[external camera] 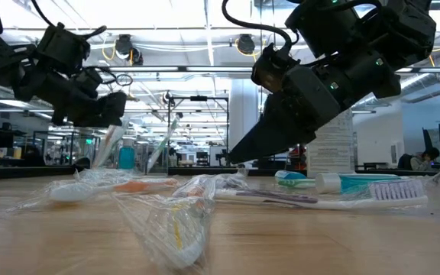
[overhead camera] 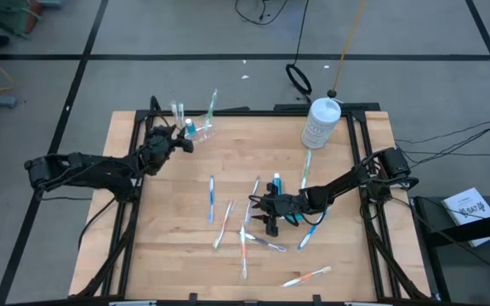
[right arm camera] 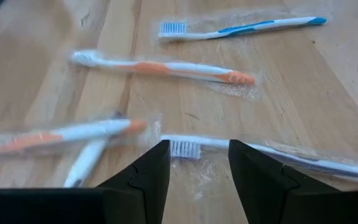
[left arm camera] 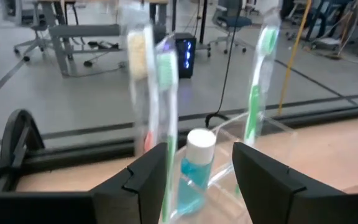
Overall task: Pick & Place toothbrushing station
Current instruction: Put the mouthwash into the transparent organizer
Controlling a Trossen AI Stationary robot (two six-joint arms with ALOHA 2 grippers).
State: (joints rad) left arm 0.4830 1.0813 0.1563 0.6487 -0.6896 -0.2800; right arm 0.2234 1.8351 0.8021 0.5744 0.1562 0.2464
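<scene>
A small clear cup (overhead camera: pixel 196 129) stands at the table's far left. It holds a teal toothpaste tube (left arm camera: pixel 194 168) with a white cap and three wrapped toothbrushes, two green (left arm camera: pixel 166 93) and one pale, standing upright. My left gripper (left arm camera: pixel 194 180) is open, level and just before the cup, a finger on either side of the tube. My right gripper (right arm camera: pixel 197 171) is open near the table's middle (overhead camera: pixel 259 214), slanting down to the left, more level than upright. Its fingers stand on either side of the bristle head (right arm camera: pixel 185 148) of a wrapped dark-handled toothbrush lying on the table. Several more wrapped toothbrushes (overhead camera: pixel 212 197) lie around it.
A large white bottle (overhead camera: pixel 321 121) stands at the far right. A teal tube (overhead camera: pixel 276 183) and a green toothbrush (overhead camera: pixel 306 170) lie between the bottle and my right gripper. Orange-handled brushes (right arm camera: pixel 166 67) lie just beyond the right fingers. Black frame rails run along the table's sides.
</scene>
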